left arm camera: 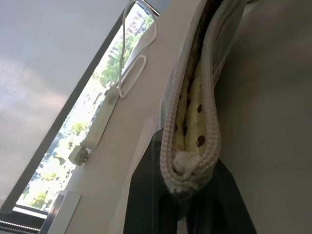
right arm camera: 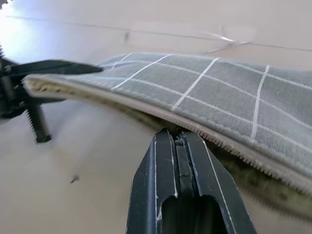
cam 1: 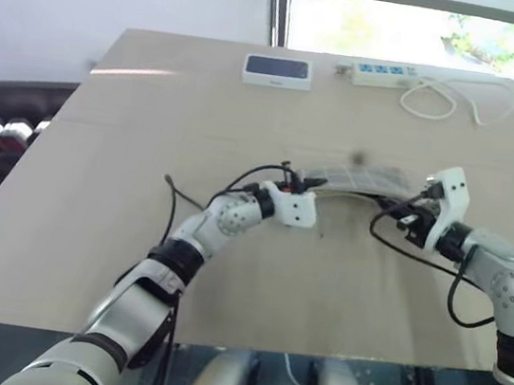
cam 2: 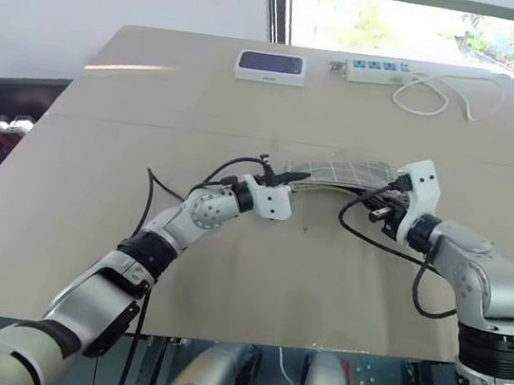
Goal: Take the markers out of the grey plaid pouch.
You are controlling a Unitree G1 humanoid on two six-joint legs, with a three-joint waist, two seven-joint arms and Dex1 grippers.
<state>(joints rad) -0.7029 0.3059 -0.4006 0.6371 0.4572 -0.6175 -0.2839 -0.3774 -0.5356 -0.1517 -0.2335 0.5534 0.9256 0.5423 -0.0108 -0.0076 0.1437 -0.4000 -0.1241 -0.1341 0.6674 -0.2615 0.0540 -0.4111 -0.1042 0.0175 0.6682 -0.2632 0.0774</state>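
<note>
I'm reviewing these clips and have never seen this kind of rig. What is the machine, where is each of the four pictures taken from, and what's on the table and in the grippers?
This is a humanoid robot with two arms, each ending in a two-fingered black gripper. The two wide pictures come from a stereo camera in its head, looking down over its arms at a beige table. The two close-ups come from cameras on its wrists, looking along each gripper's fingers.

Between the arms hangs the grey plaid pouch. The left gripper is shut on one end of it; the left wrist view shows the zipper edge pinched there, the zip parted and a yellow dotted lining inside. The right gripper is shut right at the zipper edge near the other end. No markers can be seen.

At the far edge lie a white box with a dark top and a power strip with its cable.
</note>
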